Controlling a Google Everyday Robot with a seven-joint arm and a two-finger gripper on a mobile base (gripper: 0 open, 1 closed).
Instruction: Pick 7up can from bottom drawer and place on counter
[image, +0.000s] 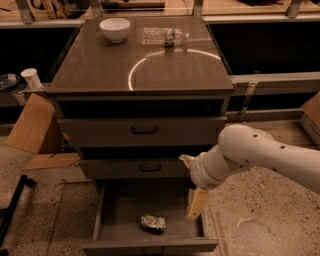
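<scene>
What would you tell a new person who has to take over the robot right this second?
Hand: hangs low over the right side of the open bottom drawer, to the right of the 7up can and not touching it.
Things: the can lies on its side on the drawer floor, near the front. The counter holds a white bowl and a water bottle lying at the back.
Done: the drawer is pulled out and the arm is down beside it.
Left: move the hand over the can, grip it, lift it out and set it on the counter.
</scene>
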